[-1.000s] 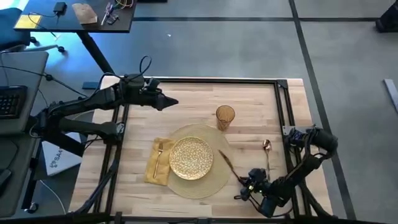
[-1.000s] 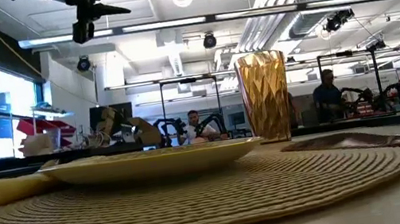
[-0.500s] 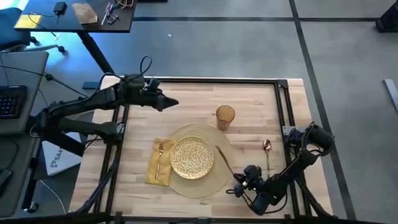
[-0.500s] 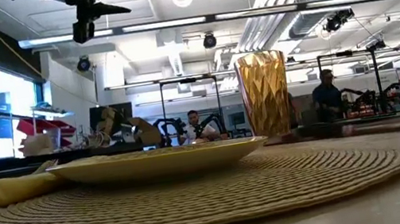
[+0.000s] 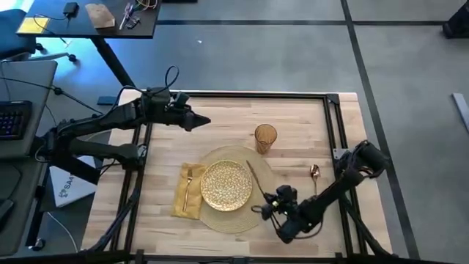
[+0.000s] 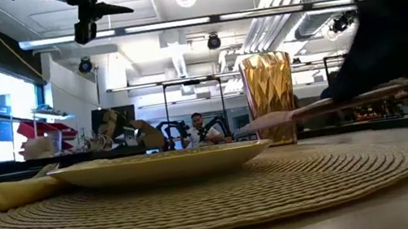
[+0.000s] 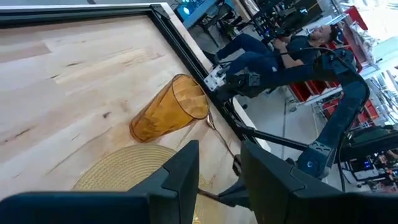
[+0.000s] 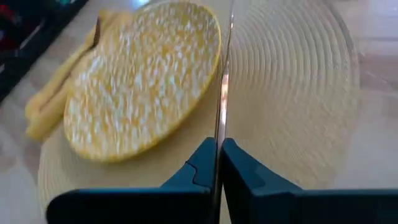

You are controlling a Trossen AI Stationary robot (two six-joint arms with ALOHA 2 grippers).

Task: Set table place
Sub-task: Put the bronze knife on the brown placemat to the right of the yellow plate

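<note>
Right gripper (image 5: 265, 205): we saw it clenched on the knife (image 5: 254, 178), held above the placemat (image 5: 253, 217), at 3 o'clock of the plate (image 5: 226, 185), probably for laying it there.
Left gripper (image 5: 201, 121): it waited apart, fingers spread and empty.
Spoon (image 5: 314, 174): it lay on the table (image 5: 220, 125).

Robotics lab: exposed ceiling ducts (image 6: 286, 11), more robot arms (image 6: 128, 130) behind.
</note>
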